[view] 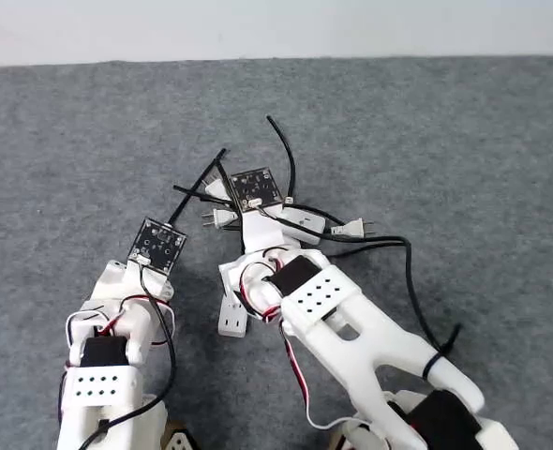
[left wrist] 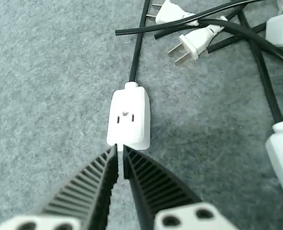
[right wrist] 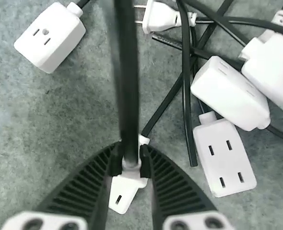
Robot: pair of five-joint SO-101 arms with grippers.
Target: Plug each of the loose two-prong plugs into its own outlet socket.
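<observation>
Right tool (right wrist: pixel 130 158) pinches black cord (right wrist: pixel 127 72) where it enters white plug (right wrist: pixel 123 191), as we read from that wrist | left tool (left wrist: pixel 121 151) pressed together, empty, tips at outlet socket (left wrist: pixel 128 120) on grey worktop (left wrist: pixel 45 72) | high view gives us three loose plugs: first plug (view: pixel 224 217), second plug (view: pixel 352 228), third plug, apart, each unplugged

The jaws pinch a black cord (right wrist: pixel 127 96) just above a white block (right wrist: pixel 125 188), seemingly a plug.
</observation>
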